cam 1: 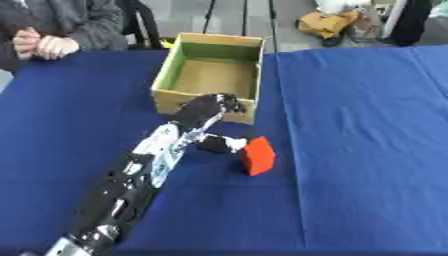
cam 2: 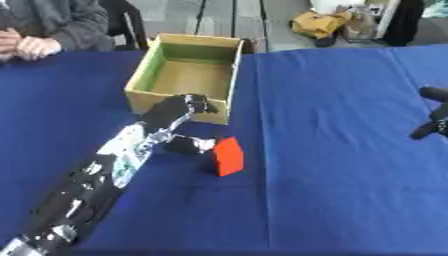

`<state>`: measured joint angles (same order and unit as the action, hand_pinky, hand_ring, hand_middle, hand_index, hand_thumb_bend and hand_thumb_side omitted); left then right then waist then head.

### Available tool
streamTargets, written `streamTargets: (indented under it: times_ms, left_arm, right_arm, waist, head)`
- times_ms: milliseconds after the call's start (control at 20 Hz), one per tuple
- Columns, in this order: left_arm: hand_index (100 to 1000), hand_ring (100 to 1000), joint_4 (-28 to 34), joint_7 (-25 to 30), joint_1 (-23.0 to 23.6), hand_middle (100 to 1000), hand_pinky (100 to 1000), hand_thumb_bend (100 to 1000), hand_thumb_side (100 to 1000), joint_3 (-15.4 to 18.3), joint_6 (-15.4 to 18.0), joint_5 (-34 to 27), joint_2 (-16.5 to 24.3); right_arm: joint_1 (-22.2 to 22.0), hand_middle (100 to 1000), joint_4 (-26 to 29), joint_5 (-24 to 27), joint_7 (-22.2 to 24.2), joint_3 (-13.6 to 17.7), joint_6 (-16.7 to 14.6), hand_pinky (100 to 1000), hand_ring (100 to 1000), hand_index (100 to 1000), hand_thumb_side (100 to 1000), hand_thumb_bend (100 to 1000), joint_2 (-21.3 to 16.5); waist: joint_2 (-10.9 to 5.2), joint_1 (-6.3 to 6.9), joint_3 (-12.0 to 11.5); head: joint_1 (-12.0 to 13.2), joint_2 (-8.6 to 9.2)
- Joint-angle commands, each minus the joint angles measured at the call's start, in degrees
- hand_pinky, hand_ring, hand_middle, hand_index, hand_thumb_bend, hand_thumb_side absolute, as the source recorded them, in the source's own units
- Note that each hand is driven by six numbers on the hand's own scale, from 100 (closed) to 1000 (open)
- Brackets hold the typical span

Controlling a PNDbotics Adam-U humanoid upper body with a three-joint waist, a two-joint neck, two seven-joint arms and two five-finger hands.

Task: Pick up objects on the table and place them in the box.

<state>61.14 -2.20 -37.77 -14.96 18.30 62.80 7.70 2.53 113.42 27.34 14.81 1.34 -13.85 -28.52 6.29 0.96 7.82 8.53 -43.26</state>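
Left eye view: blue surface (cam 1: 367,150) with an open cardboard box (cam 1: 211,76) at its far side
Block: red block (cam 1: 258,155) stands on edge, tilted, its long axis running roughly up and down; near the box's front wall
Left hand: left hand (cam 1: 210,112) reaches toward the box; thumb touches the block's left face; fingers stand well apart from the thumb
Right hand: right hand (cam 2: 435,119) shows at the right edge, well apart; fingers relaxed, holding nothing
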Motion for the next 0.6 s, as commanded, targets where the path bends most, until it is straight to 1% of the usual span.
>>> streamTargets:
  times_ms: [50, 300, 550, 600]
  left_arm:
    - [769, 652, -1.04, 0.65, -0.63, 629, 606, 748, 689, -0.24, 0.89, 1.75, -0.33]
    - [765, 646, -1.53, 2.3, -0.5, 623, 605, 717, 708, -0.4, 1.66, 1.6, -0.38]
    - [759, 633, -1.19, 3.42, -0.43, 613, 591, 625, 686, -0.17, 1.05, 0.51, -0.25]
    - [756, 626, -1.2, 3.53, -0.44, 608, 580, 584, 685, 0.03, 0.76, 0.08, -0.25]
  right_arm:
    - [0.66, 551, 1.17, 0.08, 0.18, 0.1, -0.19, 529, 878, 476, 707, 100, -1.23]
    - [0.67, 551, 1.17, 0.06, 0.14, 0.13, -0.16, 529, 878, 476, 706, 100, -1.2]
    - [0.63, 551, 1.17, 0.01, 0.11, 0.16, -0.17, 529, 878, 476, 706, 100, -1.19]
    - [0.61, 551, 1.17, 0.0, 0.07, 0.18, -0.2, 529, 878, 476, 706, 100, -1.18]
  waist:
    - [-0.31, -0.2, 0.24]
    - [-0.29, -0.19, 0.31]
    - [-0.29, -0.22, 0.22]
    - [-0.29, -0.25, 0.19]
  head:
    - [0.38, 0.39]
    - [0.42, 0.46]
    - [0.47, 0.54]
    - [0.49, 0.55]
